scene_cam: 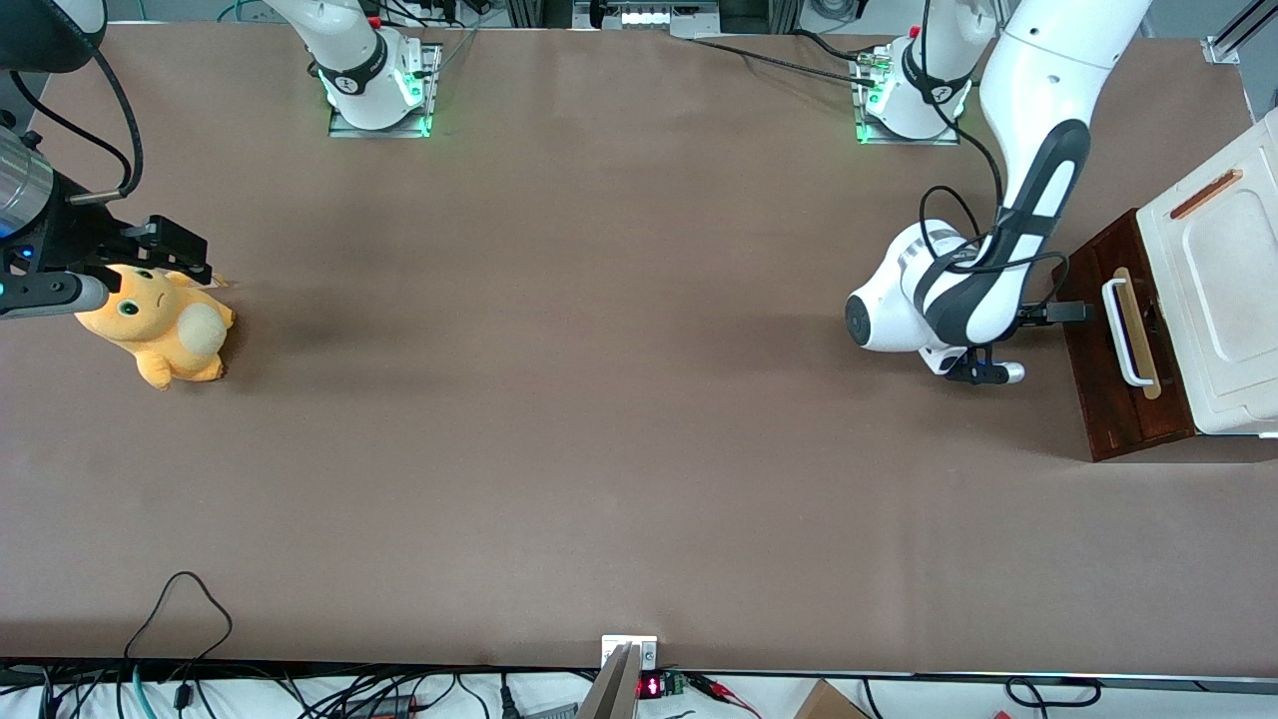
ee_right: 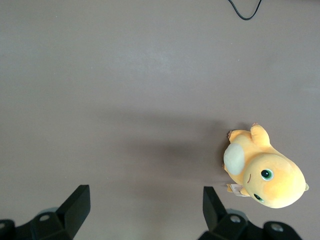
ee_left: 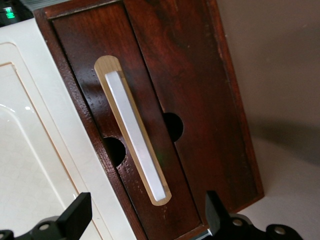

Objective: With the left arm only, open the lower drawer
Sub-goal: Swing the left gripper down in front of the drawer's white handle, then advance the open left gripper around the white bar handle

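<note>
The lower drawer (scene_cam: 1098, 300) shows its dark reddish-brown front at the working arm's end of the table. Its white bar handle (scene_cam: 1126, 335) sits on a pale wood strip. My left arm (scene_cam: 998, 270) reaches down in front of the drawer. Its gripper (scene_cam: 1070, 313) hovers just in front of the drawer front, close to the handle and apart from it. In the left wrist view the drawer front (ee_left: 200, 100) and handle (ee_left: 135, 135) fill the frame. The gripper (ee_left: 145, 217) is open, and nothing is between its black fingers (ee_left: 77, 215).
A white cabinet panel (scene_cam: 1218, 300) with a short orange-brown strip adjoins the drawer front and also shows as the white panel (ee_left: 30, 150). An orange plush toy (scene_cam: 160, 325) lies toward the parked arm's end. A black cable (scene_cam: 180, 599) loops near the front camera's table edge.
</note>
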Controlling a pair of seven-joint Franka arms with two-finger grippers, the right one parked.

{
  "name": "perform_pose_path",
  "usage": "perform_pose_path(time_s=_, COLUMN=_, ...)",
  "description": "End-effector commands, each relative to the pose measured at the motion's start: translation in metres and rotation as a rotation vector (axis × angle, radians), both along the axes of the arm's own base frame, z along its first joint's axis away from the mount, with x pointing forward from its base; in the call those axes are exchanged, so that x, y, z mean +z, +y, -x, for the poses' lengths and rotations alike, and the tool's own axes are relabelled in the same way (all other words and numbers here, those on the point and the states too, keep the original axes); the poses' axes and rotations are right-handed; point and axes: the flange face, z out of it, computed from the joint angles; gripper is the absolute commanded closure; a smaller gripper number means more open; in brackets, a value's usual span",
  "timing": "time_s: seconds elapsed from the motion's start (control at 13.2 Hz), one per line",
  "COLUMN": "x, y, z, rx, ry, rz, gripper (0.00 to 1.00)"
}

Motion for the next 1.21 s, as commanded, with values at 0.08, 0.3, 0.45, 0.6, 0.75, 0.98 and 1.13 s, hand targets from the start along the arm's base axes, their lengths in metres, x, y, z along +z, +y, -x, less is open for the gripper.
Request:
perform_pose_path(time_s=0.08, x=0.000, y=0.007, z=-0.001, rx=-0.027, ry=-0.020, rz=-0.096, gripper=0.00)
perform_pose_path(time_s=0.3, x=-0.010, y=0.008, z=-0.001, rx=-0.063, ry=-0.044, rz=-0.152, gripper=0.00)
perform_pose_path(time_s=0.45, x=-0.010, y=0.008, z=-0.003, rx=-0.060, ry=-0.065, rz=-0.155, gripper=0.00)
perform_pose_path(time_s=0.6, x=-0.010, y=0.010, z=-0.004, rx=-0.061, ry=-0.090, rz=-0.168, gripper=0.00)
perform_pose_path(time_s=0.75, x=-0.017, y=0.015, z=-0.003, rx=-0.065, ry=-0.097, rz=-0.200, gripper=0.00)
perform_pose_path(time_s=0.98, x=-0.019, y=0.020, z=-0.005, rx=-0.064, ry=-0.101, rz=-0.207, gripper=0.00)
perform_pose_path(time_s=1.13, x=-0.026, y=0.021, z=-0.003, rx=-0.068, ry=-0.087, rz=-0.211, gripper=0.00)
